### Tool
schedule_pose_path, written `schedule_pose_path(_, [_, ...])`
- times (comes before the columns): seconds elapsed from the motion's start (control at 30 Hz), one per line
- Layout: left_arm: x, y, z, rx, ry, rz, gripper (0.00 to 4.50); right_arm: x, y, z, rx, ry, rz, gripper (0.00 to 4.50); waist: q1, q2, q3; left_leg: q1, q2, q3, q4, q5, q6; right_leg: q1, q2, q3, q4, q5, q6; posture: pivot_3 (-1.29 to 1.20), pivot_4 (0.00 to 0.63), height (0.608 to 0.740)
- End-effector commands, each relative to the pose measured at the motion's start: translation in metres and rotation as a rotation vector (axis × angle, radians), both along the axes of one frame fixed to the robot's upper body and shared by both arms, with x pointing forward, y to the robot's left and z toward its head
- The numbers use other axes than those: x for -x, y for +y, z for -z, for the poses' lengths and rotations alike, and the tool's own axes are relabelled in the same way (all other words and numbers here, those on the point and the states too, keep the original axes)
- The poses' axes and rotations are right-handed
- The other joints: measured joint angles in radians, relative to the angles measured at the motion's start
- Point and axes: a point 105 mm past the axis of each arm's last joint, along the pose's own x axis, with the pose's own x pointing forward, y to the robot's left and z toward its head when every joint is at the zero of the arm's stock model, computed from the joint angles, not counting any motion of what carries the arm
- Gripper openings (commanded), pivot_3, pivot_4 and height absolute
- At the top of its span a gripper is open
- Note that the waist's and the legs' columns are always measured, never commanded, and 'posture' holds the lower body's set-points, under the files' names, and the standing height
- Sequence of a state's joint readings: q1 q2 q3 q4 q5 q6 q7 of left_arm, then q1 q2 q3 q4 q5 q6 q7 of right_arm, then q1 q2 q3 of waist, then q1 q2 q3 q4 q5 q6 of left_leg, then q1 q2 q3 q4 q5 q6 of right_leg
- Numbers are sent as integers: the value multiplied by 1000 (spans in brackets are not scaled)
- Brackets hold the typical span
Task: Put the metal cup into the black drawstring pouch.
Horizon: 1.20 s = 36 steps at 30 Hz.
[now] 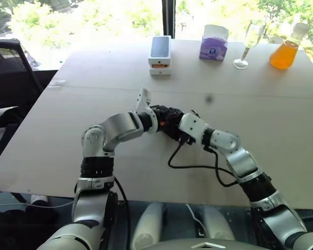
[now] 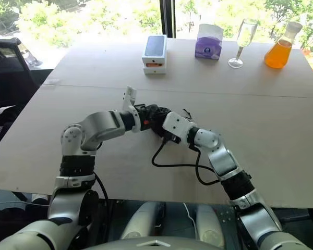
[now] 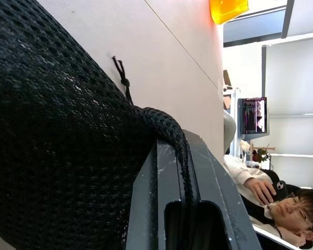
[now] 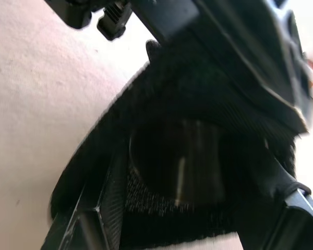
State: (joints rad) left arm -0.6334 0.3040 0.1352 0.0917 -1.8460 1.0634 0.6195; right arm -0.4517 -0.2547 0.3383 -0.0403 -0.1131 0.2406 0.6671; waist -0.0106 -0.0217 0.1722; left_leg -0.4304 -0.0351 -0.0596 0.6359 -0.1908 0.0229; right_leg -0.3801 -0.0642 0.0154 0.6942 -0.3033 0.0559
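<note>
Left end effector (image 1: 161, 121) is clamped on the rim of the black drawstring pouch (image 3: 57, 130); in the left wrist view the mesh fabric folds over its fingers (image 3: 167, 198) with no gap between them. Right end effector (image 4: 198, 219) sits at the pouch mouth from the other side, fingers spread apart, one on each side of the opening, not gripping anything I can make out.

Metal cup (image 4: 180, 161) is inside the pouch: the right wrist view looks into the mouth and shows its rounded steel side, dark with a pale streak of reflection, wrapped by black fabric all round. From the head cameras the cup is hidden behind the two end effectors, which meet roughly mid-surface.

Pouch cord (image 3: 122, 78) ends in a knot sticking out just beside the pouch. A separate black cable (image 1: 195, 166) loops off the right forearm across the surface.

Far edge of the surface, well apart from the pouch: a white phone box (image 1: 159, 53), a purple tissue box (image 1: 214, 44), a clear stemmed glass (image 1: 249, 42), and a flask of orange liquid (image 1: 286, 49), in that order from left to right. A black office chair (image 1: 13, 70) stands off the far-left corner. A person (image 3: 271, 200) sits in the background of the left wrist view.
</note>
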Motion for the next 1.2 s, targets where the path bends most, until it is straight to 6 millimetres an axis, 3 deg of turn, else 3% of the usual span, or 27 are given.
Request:
schedule_pose_path(0.03, [-3,5,-9,-4,-51,-3,0,3,-14,-20,-51,-11,48,2759,0,0,0,0,0,0,0,0,0,0,0,0,0,0,0,0,150,740])
schedule_pose_path(0.17, [-6,12,-14,-7,-77,-2,0,11,-24,-26,-80,16,71,2759,0,0,0,0,0,0,0,0,0,0,0,0,0,0,0,0,150,740])
schedule_pose_path(0.3, [-7,38,-18,-145,-185,30,0,10,-28,-44,-150,8,109,2759,-7,0,0,0,0,1,-1,0,0,-1,1,1,0,0,0,0,150,740])
schedule_pose_path(0.47, [-1,46,-22,-309,-353,146,0,2,-38,-50,-65,-77,154,2759,-2,1,1,0,0,1,-2,0,0,-1,1,0,-1,0,0,0,150,740])
schedule_pose_path(0.57, [1,45,-21,-344,-402,198,0,-5,-43,-42,63,-126,138,2759,0,1,1,0,-1,1,-2,0,0,-1,0,0,-2,0,0,0,150,740])
schedule_pose_path(0.63, [0,45,-21,-336,-410,204,0,-7,-39,-39,72,-123,129,2759,-2,1,1,0,0,0,-3,0,0,-1,0,0,-2,0,0,0,150,740])
schedule_pose_path(0.83, [1,47,-21,-340,-428,209,0,-11,-3,-23,29,-36,50,2759,-14,1,1,0,1,1,-5,0,0,-2,0,1,-2,0,0,0,150,740])
schedule_pose_path(1.1, [4,52,-20,-363,-434,209,0,-39,8,-10,27,-41,123,2759,-10,1,1,0,1,0,-4,0,0,-2,0,0,-1,0,0,0,150,740])
schedule_pose_path(1.2, [5,55,-21,-366,-437,200,0,-47,2,-7,46,-57,155,1395,-7,1,1,0,1,0,-4,0,0,-2,0,0,-2,0,0,0,150,740])
